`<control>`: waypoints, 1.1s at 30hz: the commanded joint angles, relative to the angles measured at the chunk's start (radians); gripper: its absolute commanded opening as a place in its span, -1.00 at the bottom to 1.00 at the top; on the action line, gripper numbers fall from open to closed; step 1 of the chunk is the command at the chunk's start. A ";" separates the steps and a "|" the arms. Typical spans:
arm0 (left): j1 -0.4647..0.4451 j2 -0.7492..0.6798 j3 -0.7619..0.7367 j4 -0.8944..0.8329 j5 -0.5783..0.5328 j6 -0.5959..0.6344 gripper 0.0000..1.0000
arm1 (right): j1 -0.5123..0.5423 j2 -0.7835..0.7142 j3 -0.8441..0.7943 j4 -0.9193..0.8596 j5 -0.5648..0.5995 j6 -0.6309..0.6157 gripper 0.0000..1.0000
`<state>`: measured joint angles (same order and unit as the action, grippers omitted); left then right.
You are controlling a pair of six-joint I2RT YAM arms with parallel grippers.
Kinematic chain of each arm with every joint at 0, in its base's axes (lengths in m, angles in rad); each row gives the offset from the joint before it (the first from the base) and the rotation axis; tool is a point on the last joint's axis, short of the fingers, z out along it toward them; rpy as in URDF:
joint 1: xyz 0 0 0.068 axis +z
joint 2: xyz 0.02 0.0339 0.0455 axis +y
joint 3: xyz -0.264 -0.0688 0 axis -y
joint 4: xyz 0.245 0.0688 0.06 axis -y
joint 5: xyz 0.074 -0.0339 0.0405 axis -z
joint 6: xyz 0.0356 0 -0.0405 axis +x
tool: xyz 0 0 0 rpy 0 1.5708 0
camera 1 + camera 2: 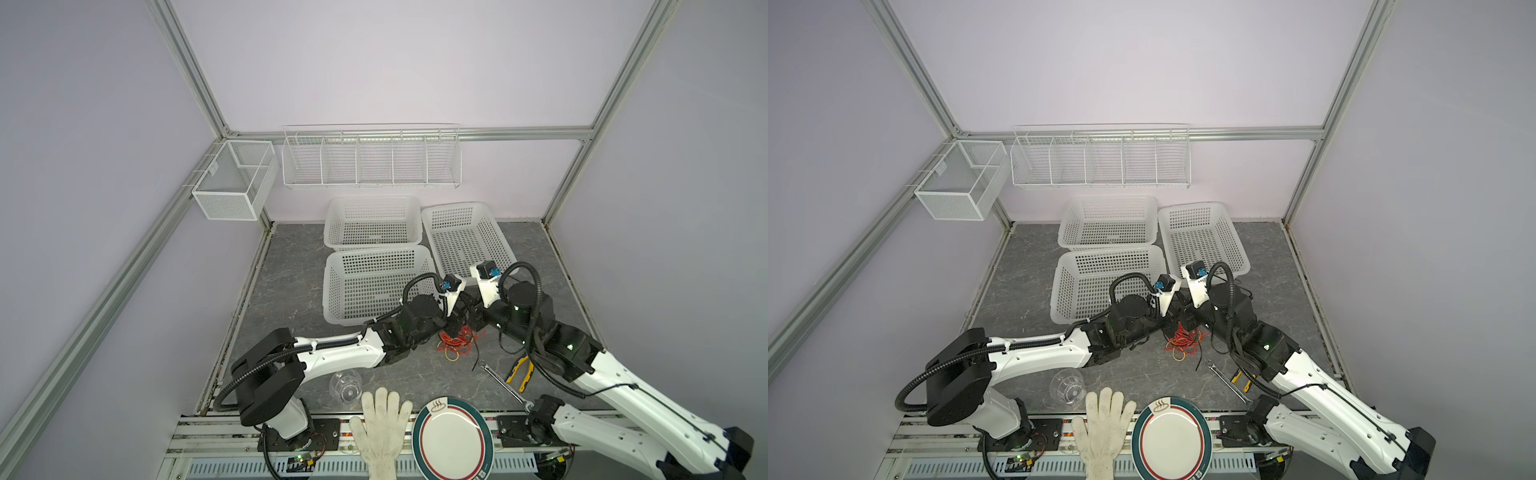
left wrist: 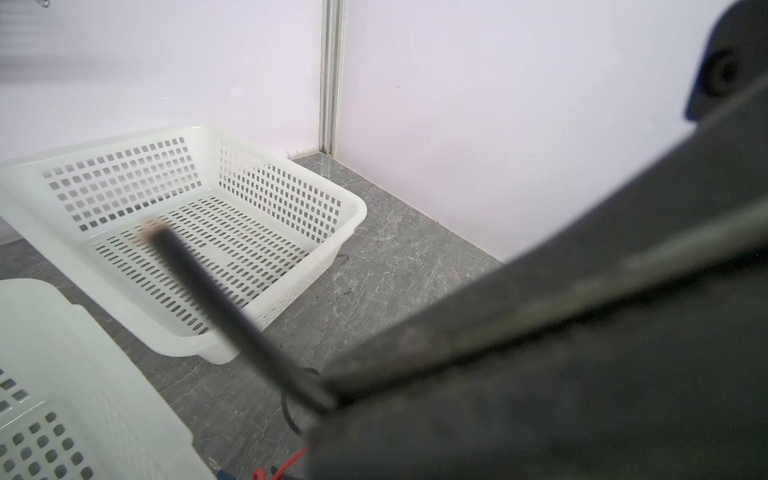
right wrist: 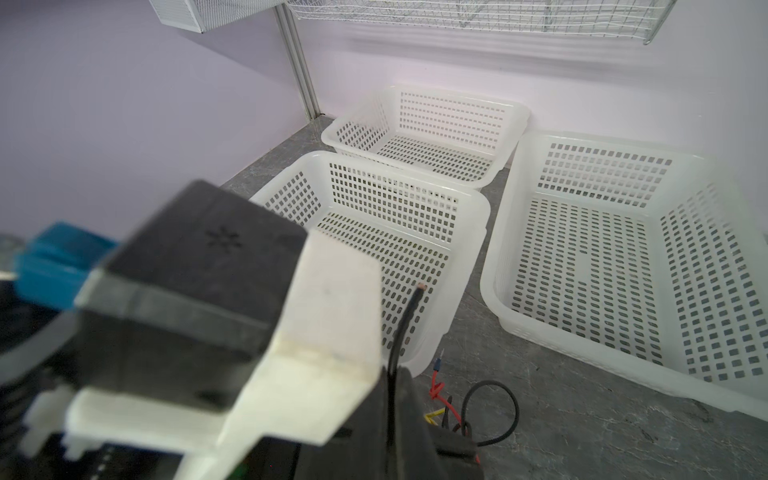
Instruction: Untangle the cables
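- Along the near edge of the worktop we see a glove, a plate cut off by the frame, and a clear glass tucked partly under the left arm.
- The pliers are half hidden by the right arm.
- Both arms stretch low from the near corners and meet at mid-worktop, wrists bent down.
- The cables lie there in a red, yellow and black tangle, right at the gripper tips.
- The left gripper and right gripper are both closed. The fingers are dark and blurred, but we can tell that each pinches a black strand.
- The black strands stick out from them.
- Three baskets sit toward the far edge.
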<state>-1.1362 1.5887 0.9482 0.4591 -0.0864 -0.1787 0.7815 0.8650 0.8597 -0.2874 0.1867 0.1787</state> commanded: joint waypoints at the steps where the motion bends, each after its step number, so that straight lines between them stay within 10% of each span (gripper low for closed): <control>1: 0.010 0.017 0.040 0.004 -0.093 -0.017 -1.00 | -0.009 0.001 0.047 -0.072 0.085 0.023 -0.60; 14: 0.019 0.021 0.109 -0.111 -0.169 -0.016 -1.00 | -0.094 -0.074 -0.045 -0.232 0.098 0.041 0.11; 33: 0.019 0.000 0.101 -0.168 -0.068 -0.022 -1.00 | -0.191 0.203 -0.183 0.047 -0.139 0.098 -0.40</control>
<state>-1.1213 1.6028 1.0237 0.2996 -0.1818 -0.1890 0.5976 1.0409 0.6670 -0.2962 0.0696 0.2764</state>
